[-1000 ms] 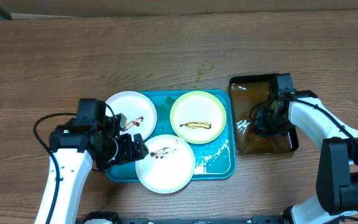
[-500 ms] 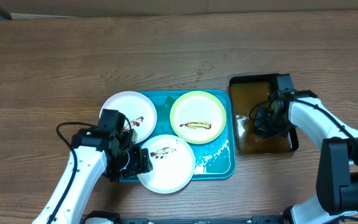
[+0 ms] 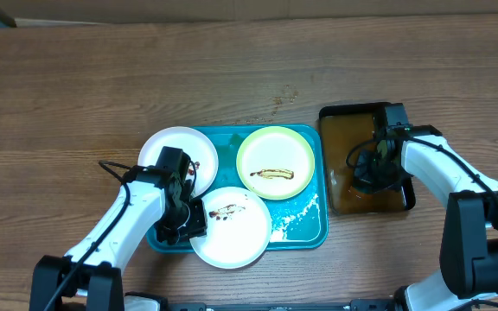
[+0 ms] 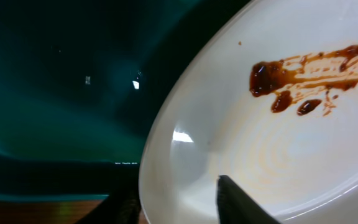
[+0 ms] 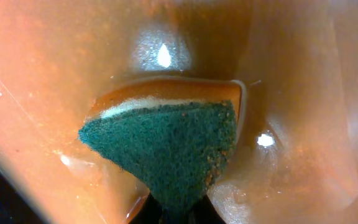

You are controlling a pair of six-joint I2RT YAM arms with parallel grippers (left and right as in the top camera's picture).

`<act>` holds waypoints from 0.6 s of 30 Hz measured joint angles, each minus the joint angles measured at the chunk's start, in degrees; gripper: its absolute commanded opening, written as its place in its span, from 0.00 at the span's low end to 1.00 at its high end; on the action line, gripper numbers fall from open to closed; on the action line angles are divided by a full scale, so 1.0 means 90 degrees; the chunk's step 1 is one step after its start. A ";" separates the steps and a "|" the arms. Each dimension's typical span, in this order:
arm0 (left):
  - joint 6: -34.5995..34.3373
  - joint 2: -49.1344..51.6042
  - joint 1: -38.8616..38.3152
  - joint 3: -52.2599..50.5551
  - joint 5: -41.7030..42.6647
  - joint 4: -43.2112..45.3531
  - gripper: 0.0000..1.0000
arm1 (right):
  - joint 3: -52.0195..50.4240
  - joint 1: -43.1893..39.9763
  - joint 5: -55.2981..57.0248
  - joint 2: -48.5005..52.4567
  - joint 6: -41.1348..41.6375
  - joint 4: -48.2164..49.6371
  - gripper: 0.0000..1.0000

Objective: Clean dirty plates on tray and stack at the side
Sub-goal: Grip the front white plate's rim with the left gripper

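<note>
The wooden table [image 3: 102, 78] carries two trays, side by side with edges touching. The turquoise tray [image 3: 305, 223] lies in the middle; the black tray [image 3: 346, 111], with brown water, lies to its right.

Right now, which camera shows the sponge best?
The right wrist view: the green-faced sponge fills the frame, dipped in brown water. Overhead, the right gripper hides it over the black tray; the left wrist view misses it.

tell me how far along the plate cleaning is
Done: nothing, all three plates sit smeared on the blue tray, none stacked. In hand: left hand straddles the rim of the front white plate; right hand holds a sponge in brown water. Left: scrub and stack all three.
</note>
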 measured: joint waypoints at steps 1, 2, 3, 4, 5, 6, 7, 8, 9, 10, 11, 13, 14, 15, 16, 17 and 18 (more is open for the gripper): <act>0.0002 0.0044 0.0000 0.0000 -0.0012 0.0000 0.29 | 0.0000 0.0000 0.0000 0.0000 0.0000 -0.0022 0.04; 0.0007 0.0080 -0.0002 -0.0002 -0.0019 0.0000 0.28 | 0.0000 0.0000 0.0002 0.0000 0.0000 -0.0046 0.04; 0.0010 0.0114 0.0000 -0.0002 -0.0019 0.0000 0.27 | 0.0000 0.0000 0.0007 0.0000 -0.0002 -0.0063 0.04; 0.0007 0.0136 0.0000 -0.0002 -0.0019 0.0000 0.25 | 0.0000 0.0002 0.0007 0.0000 0.0000 -0.0070 0.04; 0.0005 0.0158 0.0000 -0.0002 -0.0019 0.0000 0.22 | 0.0000 0.0000 0.0005 0.0000 -0.0002 -0.0070 0.04; 0.0002 0.0168 0.0000 0.0000 -0.0019 0.0000 0.20 | 0.0000 0.0000 0.0005 0.0000 -0.0002 -0.0080 0.04; 0.0005 0.0177 0.0000 -0.0002 -0.0019 0.0002 0.19 | 0.0000 0.0000 0.0005 0.0000 0.0000 -0.0114 0.04; 0.0005 0.0180 -0.0002 -0.0002 -0.0019 0.0005 0.16 | 0.0000 0.0000 0.0002 0.0000 0.0000 -0.0131 0.04; -0.0002 0.0180 0.0000 -0.0002 -0.0019 0.0005 0.15 | 0.0000 0.0000 0.0005 0.0000 0.0000 -0.0180 0.04; -0.0010 0.0180 0.0000 -0.0002 -0.0019 0.0005 0.13 | 0.0000 0.0000 0.0005 0.0000 0.0002 -0.0204 0.04; -0.0012 0.0180 0.0000 -0.0002 -0.0019 0.0007 0.12 | 0.0000 0.0000 0.0005 0.0000 -0.0002 -0.0236 0.04; -0.0017 0.0180 0.0000 -0.0002 -0.0022 0.0010 0.08 | 0.0000 0.0000 0.0002 0.0000 0.0000 -0.0294 0.04; -0.0015 0.0180 0.0000 -0.0002 -0.0019 0.0019 0.06 | 0.0000 0.0000 0.0005 0.0000 0.0000 -0.0306 0.04; -0.0015 0.0180 0.0000 -0.0002 -0.0022 0.0036 0.04 | 0.0007 0.0000 0.0002 -0.0002 0.0000 -0.0345 0.04; -0.0010 0.0180 0.0000 -0.0002 -0.0019 0.0051 0.04 | 0.0034 0.0000 0.0005 -0.0002 0.0000 -0.0384 0.04; -0.0012 0.0180 0.0000 -0.0002 -0.0017 0.0053 0.04 | 0.0058 0.0000 0.0005 -0.0005 0.0000 -0.0423 0.04; -0.0012 0.0180 0.0000 0.0000 -0.0017 0.0058 0.04 | 0.0100 0.0000 0.0007 -0.0012 -0.0002 -0.0488 0.04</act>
